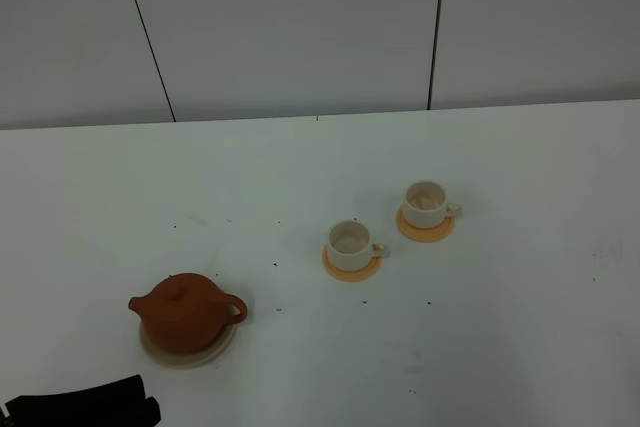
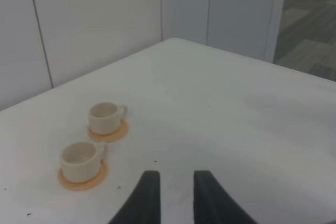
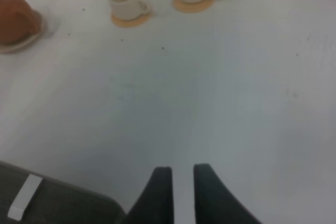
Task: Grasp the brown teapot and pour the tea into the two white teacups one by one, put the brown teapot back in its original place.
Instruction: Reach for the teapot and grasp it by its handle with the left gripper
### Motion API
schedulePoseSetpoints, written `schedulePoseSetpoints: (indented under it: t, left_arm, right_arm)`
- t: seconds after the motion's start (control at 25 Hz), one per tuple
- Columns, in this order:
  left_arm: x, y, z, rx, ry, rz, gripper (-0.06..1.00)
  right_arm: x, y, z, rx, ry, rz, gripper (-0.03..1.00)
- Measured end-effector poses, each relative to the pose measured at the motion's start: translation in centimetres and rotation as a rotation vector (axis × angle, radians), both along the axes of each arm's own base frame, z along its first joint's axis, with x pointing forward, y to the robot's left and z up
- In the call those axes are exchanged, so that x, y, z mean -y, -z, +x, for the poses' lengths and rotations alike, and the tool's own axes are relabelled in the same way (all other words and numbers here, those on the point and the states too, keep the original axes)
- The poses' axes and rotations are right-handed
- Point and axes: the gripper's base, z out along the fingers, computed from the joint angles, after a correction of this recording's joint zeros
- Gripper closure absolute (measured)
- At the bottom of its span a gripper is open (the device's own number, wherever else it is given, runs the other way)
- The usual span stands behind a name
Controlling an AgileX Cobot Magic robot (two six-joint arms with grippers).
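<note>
Since the squat reddish-brown clay teapot (image 1: 185, 312) sits on its round pale beige disc coaster (image 1: 200, 355) near the left front of the white surface (image 1: 300, 167) in the high view, and no fingers are near it, I judge the step in hand to be the approach before the first grasp. Two small cream-white cylindrical teacups (image 1: 350, 239) (image 1: 427, 199) stand on round orange coasters (image 1: 352, 270), well apart from the teapot and to its right. Their insides look pale, with no dark tea showing. A dark part of the left arm (image 1: 85, 405) shows at the bottom edge, close to the teapot.

From the left wrist view, the left arm's fingers (image 2: 149, 195) stand a narrow gap apart with only bare surface between them, holding nothing. Both cups lie ahead, but the teapot is out of this view.

From the right wrist view, the right arm's fingers (image 3: 160, 190) are likewise narrowly parted and empty. The teapot and both cups lie far ahead of them.

Next, the left arm likely needs to turn toward the teapot, spread its fingers around the loop handle, and close firmly before lifting.

No brand, label or writing can be read. A white strip (image 3: 23, 198) on a dark grey block (image 3: 63, 205) looks blank.
</note>
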Motion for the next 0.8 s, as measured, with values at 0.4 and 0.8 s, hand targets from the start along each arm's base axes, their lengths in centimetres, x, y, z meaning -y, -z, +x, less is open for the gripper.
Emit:
schedulePoseSetpoints:
  t: [0.4,0.8]
  left_arm:
    - [0.0,-0.1,0.0,-0.076,-0.029,-0.089,0.72]
    - [-1.2,-4.1,1.3,0.005,-0.216,-0.092,0.72]
  right_arm:
    - [-0.1,0.0,0.1,0.0,0.102,0.0,0.86]
    - [-0.2,0.0,0.2,0.0,0.308,0.0,0.85]
